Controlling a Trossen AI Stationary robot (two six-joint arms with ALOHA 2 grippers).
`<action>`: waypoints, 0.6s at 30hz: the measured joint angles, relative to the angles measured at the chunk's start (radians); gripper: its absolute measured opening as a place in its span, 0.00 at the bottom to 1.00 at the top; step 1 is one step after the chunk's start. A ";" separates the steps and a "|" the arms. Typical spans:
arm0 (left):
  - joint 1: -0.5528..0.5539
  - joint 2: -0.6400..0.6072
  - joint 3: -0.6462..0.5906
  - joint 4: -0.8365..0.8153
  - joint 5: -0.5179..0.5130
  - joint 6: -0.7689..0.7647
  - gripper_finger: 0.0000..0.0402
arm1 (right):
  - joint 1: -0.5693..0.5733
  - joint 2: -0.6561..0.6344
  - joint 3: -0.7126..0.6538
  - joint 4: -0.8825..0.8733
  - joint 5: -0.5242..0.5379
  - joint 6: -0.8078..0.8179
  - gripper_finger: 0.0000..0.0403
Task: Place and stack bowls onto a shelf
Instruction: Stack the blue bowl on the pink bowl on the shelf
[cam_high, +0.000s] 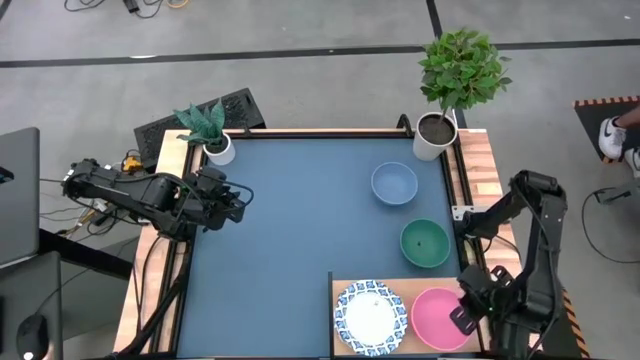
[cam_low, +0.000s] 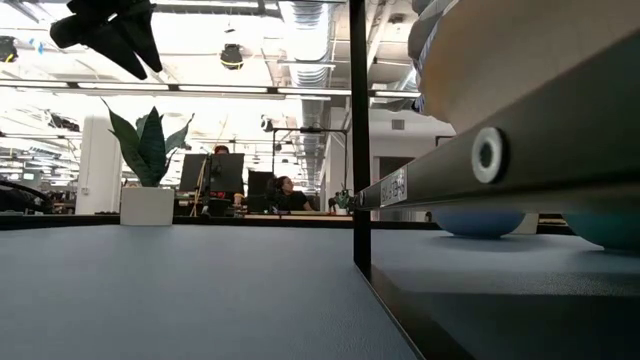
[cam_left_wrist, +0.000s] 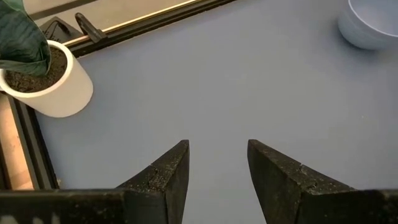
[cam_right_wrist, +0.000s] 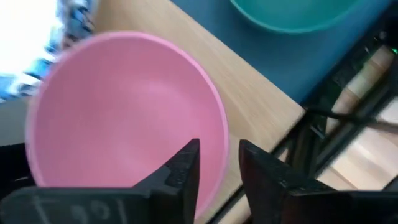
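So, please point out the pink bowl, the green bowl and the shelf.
pink bowl (cam_high: 438, 317), high view, inner bottom.
green bowl (cam_high: 425, 243), high view, inside centre.
shelf (cam_high: 408, 288), high view, bare wood at its top edge.

My two arms are dark, nearly black, built of chunky jointed segments; the left arm (cam_high: 150, 195) has black cables trailing from its base at the frame's left edge. The left gripper (cam_left_wrist: 217, 180) has two wedge-shaped black fingers (cam_left_wrist: 165, 180) with a rough, speckled surface, and the right gripper (cam_right_wrist: 217, 171) shows the same dark tapered pair.

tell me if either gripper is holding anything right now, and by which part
Nothing is held. The right gripper stands open at the pink bowl's rim on the shelf; the left gripper hangs open over bare tabletop.
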 joint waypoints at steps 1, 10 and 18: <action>0.000 0.000 0.000 0.000 0.000 0.000 0.37 | 0.000 -0.012 0.000 0.000 0.015 0.000 0.35; 0.000 0.000 0.000 0.000 -0.001 0.013 0.37 | -0.115 -0.197 0.000 -0.056 0.193 -0.116 0.46; 0.000 0.000 0.000 0.000 -0.020 0.013 0.37 | -0.554 -0.278 0.000 -0.051 0.213 -0.616 0.43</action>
